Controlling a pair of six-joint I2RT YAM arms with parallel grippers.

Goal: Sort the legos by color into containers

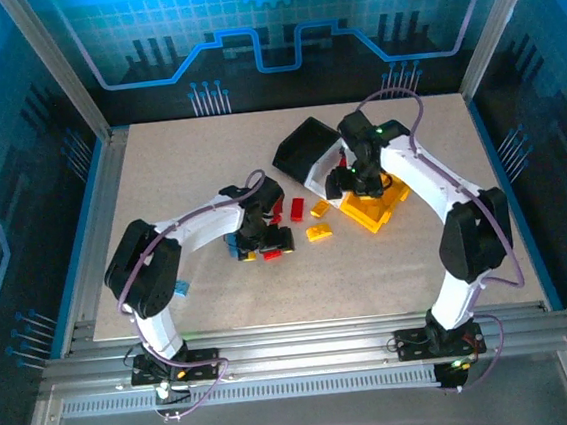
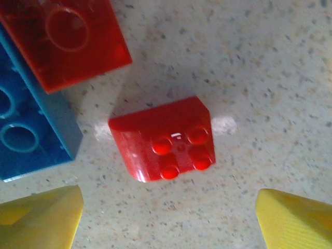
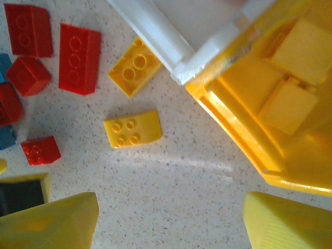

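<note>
Fingers of the left arm (image 2: 41,218) hang apart above a red sloped brick (image 2: 163,140) on the table (image 2: 270,62), left of the yellow bin (image 3: 233,124). Light, rigid and glossy, it likely wants pinching across its flat sides. Right fingers (image 3: 46,223) also apart.

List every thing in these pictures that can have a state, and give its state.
Left gripper: open, empty.
Red sloped brick: on the table, studs up, not gripped.
Right gripper: open, empty.
Yellow bin: holds at least two yellow bricks.
Yellow sloped brick: loose on the table, studs up.
</note>
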